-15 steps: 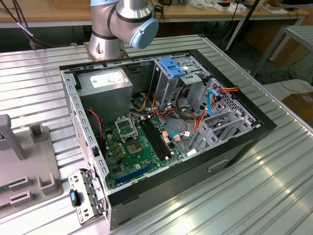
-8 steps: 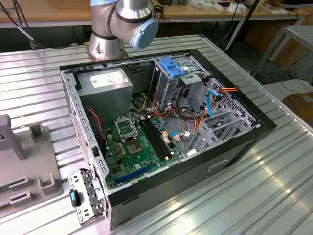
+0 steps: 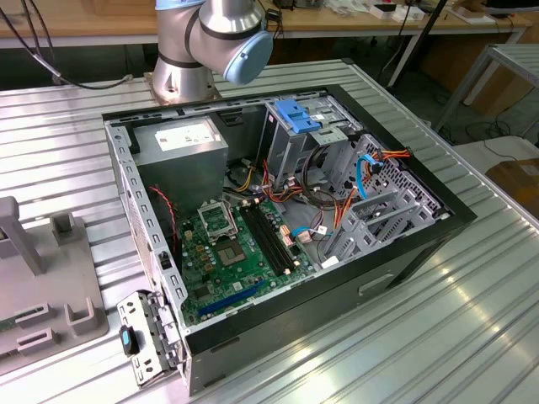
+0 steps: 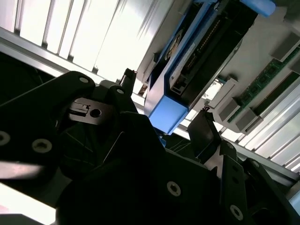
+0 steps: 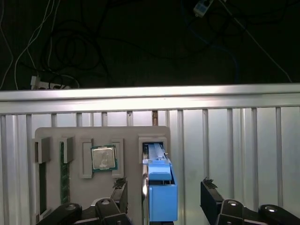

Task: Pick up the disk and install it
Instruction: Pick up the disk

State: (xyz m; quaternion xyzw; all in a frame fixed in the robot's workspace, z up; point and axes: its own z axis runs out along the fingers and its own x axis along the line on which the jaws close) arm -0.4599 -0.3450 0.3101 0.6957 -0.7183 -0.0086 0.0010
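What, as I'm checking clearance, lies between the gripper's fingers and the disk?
Nothing: in the first wrist view, bare gaps separate the disk from both fingers.

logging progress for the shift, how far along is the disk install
Nothing looks done yet: the disk stands upright in its slot in the grey parts holder, not lifted. In hand: the tool is open, with one finger on each side of the disk, apart from it. Left: the grasp, the lift and seating the disk in the open computer case.

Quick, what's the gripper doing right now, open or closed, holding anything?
Gripper: open, holding nothing; its jaws straddle the flat rectangular hard drive with bright blue plastic side rails, with gaps on both sides.
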